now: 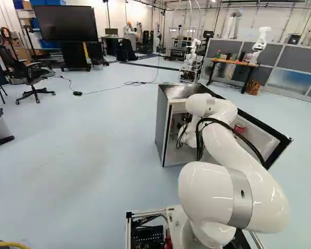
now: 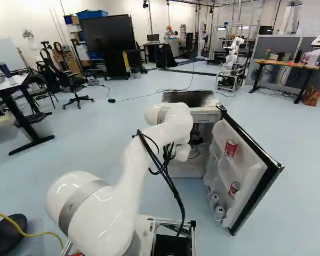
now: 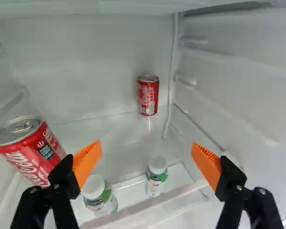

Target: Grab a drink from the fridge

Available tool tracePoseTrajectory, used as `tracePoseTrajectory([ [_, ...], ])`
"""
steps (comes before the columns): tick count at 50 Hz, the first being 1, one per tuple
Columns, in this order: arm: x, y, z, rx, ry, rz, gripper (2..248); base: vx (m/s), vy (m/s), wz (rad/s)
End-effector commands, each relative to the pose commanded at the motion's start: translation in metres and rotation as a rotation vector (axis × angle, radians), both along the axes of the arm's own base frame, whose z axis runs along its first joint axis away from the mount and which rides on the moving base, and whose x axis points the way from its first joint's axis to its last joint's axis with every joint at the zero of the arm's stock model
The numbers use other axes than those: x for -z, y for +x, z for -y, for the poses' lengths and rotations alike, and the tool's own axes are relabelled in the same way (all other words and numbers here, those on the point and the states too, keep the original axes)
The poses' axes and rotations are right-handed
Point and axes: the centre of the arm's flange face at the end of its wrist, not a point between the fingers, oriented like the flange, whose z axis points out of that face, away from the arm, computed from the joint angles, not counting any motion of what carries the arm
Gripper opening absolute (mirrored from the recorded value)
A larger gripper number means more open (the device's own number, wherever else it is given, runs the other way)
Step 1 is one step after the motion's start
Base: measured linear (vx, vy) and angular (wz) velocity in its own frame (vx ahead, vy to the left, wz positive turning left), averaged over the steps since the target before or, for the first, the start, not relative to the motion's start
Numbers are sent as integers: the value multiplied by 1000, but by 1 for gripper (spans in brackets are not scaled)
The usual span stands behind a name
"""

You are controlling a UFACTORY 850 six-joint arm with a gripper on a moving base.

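Black with orange pads, the gripper (image 3: 147,153) stands wide inside the white-lined fridge (image 1: 164,127); a small red metal can (image 3: 148,95) is ahead, but sideways drift could topple the nearer red-and-silver can (image 3: 31,151) beside one finger (image 3: 87,163)

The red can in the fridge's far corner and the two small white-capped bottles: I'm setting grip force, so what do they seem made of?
Red drink can: thin metal, probably aluminium, painted, with a silvery lid showing. Small white-capped bottles with green-and-white labels: the smooth, opaque caps look like plastic; the pale bodies probably are too, though glass is possible.
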Motion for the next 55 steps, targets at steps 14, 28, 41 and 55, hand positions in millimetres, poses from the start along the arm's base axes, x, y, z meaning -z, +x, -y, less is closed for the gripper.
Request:
tracePoseTrajectory([
  [14, -6, -14, -5, 0, 11, -27, 247, 0, 0, 0],
  [28, -14, -27, -11, -19, 16, -39, 247, 0, 0, 0],
  [41, -21, -39, -19, -45, 19, -42, 247, 0, 0, 0],
  [55, -30, -53, -24, -75, 22, -35, 247, 0, 0, 0],
])
